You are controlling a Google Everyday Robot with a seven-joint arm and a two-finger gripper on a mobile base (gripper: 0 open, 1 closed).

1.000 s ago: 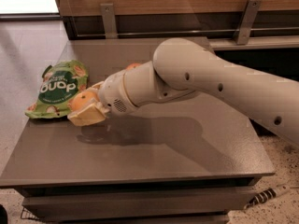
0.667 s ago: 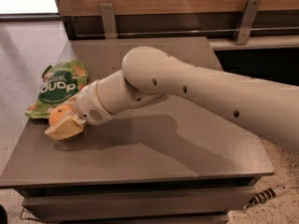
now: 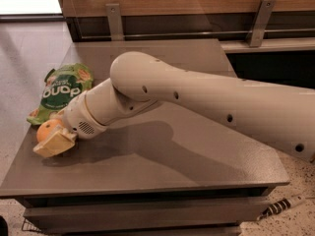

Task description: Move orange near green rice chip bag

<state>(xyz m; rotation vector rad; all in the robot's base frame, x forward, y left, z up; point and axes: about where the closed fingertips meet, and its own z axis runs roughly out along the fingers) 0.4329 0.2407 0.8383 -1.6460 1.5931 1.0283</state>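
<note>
The orange [image 3: 47, 130] is small, round and bright orange, and sits low over the left part of the grey table [image 3: 197, 156], just below the green rice chip bag [image 3: 61, 91]. The bag lies flat near the table's left edge, light green with a dark round label and white lettering. My gripper [image 3: 53, 140] has cream-coloured fingers [image 3: 55, 143] opening around the orange, at or just above the table top. My white arm reaches in from the right across the table.
A wooden wall panel with two metal brackets [image 3: 114, 19] runs along the back. The table's left edge is close beside the gripper. A cable [image 3: 280, 208] lies on the speckled floor at the lower right.
My gripper has moved left and down toward the table's front-left with the orange in it. The orange is now below the bag rather than beside its right edge.
</note>
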